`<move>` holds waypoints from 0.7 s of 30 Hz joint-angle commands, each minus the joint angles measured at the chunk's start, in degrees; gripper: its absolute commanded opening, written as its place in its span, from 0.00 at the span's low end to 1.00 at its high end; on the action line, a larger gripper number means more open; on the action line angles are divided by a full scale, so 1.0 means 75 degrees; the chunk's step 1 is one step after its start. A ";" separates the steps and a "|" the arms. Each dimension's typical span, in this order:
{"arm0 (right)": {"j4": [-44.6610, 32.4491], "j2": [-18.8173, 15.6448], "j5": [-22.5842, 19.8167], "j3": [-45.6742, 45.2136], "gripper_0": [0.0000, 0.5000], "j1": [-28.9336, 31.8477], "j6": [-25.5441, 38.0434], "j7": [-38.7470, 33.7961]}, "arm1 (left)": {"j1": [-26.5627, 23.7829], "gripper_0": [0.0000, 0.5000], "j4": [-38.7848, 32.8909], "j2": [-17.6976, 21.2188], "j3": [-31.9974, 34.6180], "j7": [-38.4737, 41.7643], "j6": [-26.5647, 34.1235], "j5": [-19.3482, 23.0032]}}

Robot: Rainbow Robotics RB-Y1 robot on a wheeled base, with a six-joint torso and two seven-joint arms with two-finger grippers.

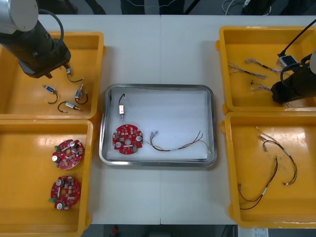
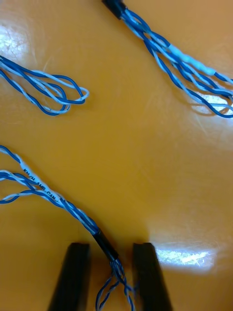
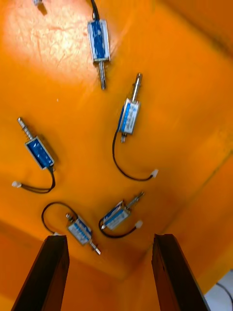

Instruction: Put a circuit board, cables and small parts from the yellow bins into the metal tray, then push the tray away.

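Since the metal tray (image 1: 213, 123) already holds 1 circuit board (image 1: 128, 138), 1 small metal part (image 1: 121, 109) and 1 red and yellow cable (image 1: 177, 147), another cable type looks due next. Right claw (image 2: 111, 248) is down in the far right yellow bin (image 1: 247, 44), closing. Its 2 fingers straddle the black sleeve (image 2: 106, 245) of a twisted blue and white cable (image 2: 73, 211). The sleeve is probably the stiffest bit, so a sensible pinch spot. 2 more such cables lie well ahead of that claw. Left claw (image 3: 109, 238) hangs released over the small metal parts (image 3: 128, 116) in the far left yellow bin (image 1: 19, 94), with 2 parts just ahead of its fingers; likely moving in to grasp one. Hard to tell whether the right pads touch the sleeve. The cable's loose end is cut off by the bottom edge of the wrist view. In the front view the right arm's bulk hides the grasp point.
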 commanded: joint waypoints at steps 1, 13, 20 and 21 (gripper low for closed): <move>-0.0059 0.0025 -0.0086 0.0185 0.00 0.0156 -0.0099 -0.0287 | -0.0734 1.00 0.0722 0.0298 0.0235 -0.0572 -0.0754 -0.0087; -0.0211 0.0013 0.0078 -0.0401 0.00 -0.0149 0.0722 -0.0182 | -0.1250 1.00 0.2562 0.0287 0.0235 -0.1240 -0.2582 -0.0263; -0.0950 -0.0057 0.0230 -0.0835 0.00 -0.0289 0.1917 -0.0241 | -0.1390 1.00 0.3335 0.0298 0.0235 -0.1709 -0.3426 -0.0368; -0.1102 -0.0069 0.0242 -0.0917 0.00 -0.0313 0.2116 -0.0252 | -0.1437 1.00 0.3476 0.0287 0.0223 -0.1744 -0.3590 -0.0368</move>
